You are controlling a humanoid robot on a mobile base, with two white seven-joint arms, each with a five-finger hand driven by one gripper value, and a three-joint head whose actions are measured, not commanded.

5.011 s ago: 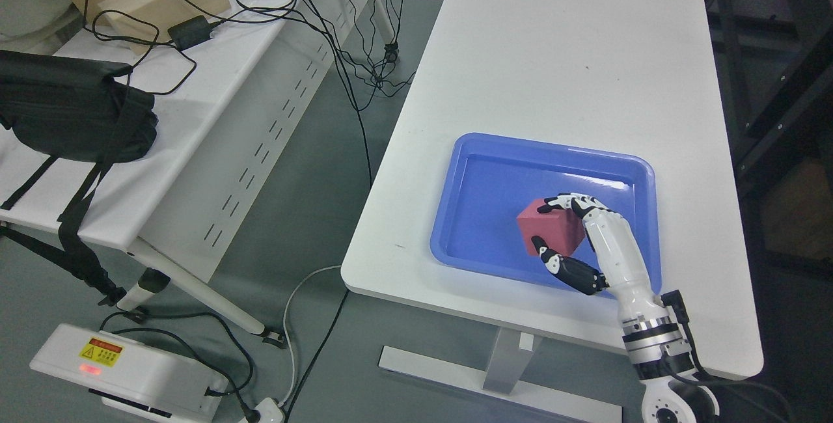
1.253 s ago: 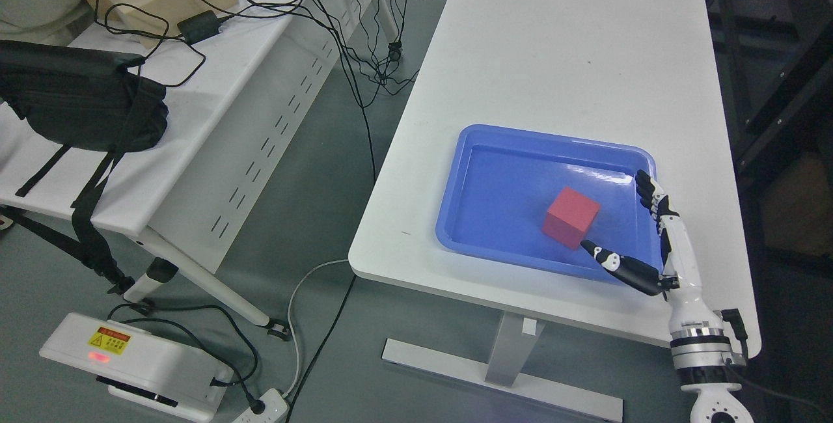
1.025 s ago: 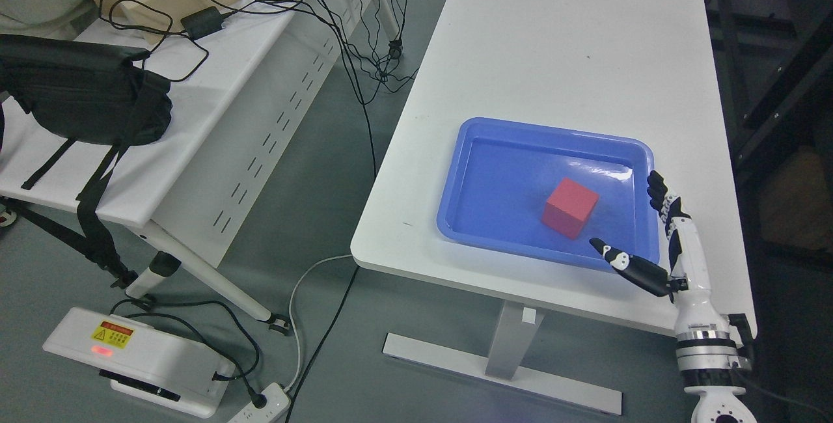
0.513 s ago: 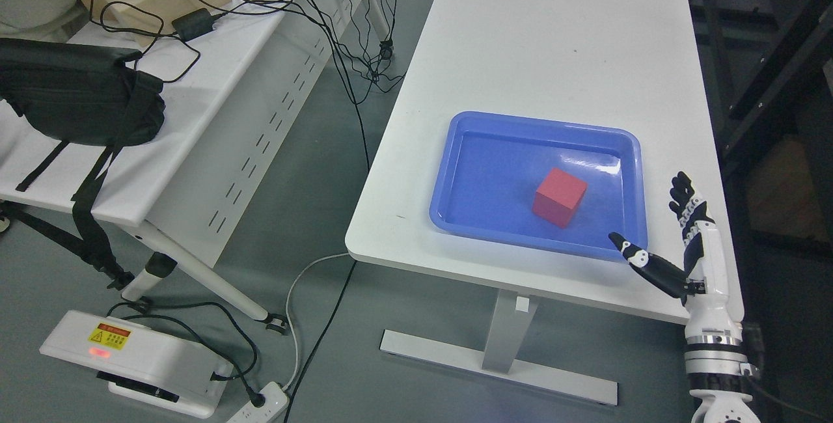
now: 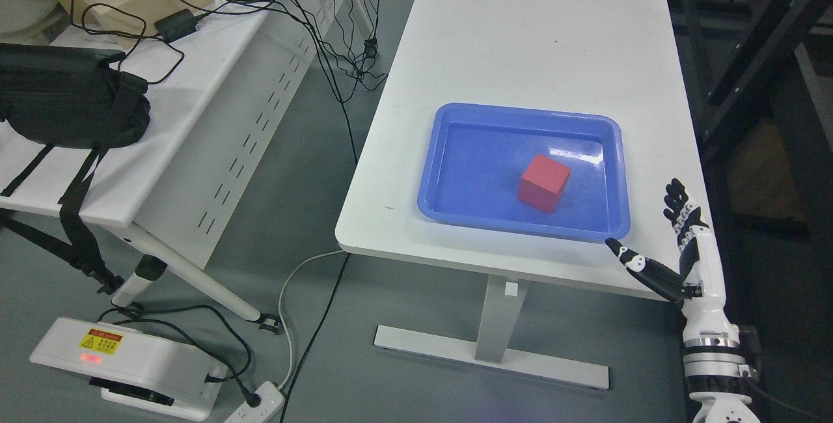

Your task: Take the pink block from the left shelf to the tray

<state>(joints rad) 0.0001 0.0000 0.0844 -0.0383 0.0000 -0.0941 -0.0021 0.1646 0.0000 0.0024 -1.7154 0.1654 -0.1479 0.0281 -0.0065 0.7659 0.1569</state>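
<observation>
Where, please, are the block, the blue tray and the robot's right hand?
block (image 5: pixel 544 182), head view, on its top face.
blue tray (image 5: pixel 449 169), head view, on bare floor left of the block.
right hand (image 5: pixel 686 241), head view, on the palm.

A robotics lab, by the look. Bare white table (image 5: pixel 540 32), tangled black cables (image 5: pixel 325 26) and a power strip (image 5: pixel 260 403) on the grey floor (image 5: pixel 306 169).

The block (image 5: pixel 544 183) is red-pink, the tray (image 5: pixel 455 211) blue, the table (image 5: pixel 540 39) white. The right hand (image 5: pixel 677 247) is white with black fingers (image 5: pixel 677 205). At far left lies a black bag (image 5: pixel 62 107).
</observation>
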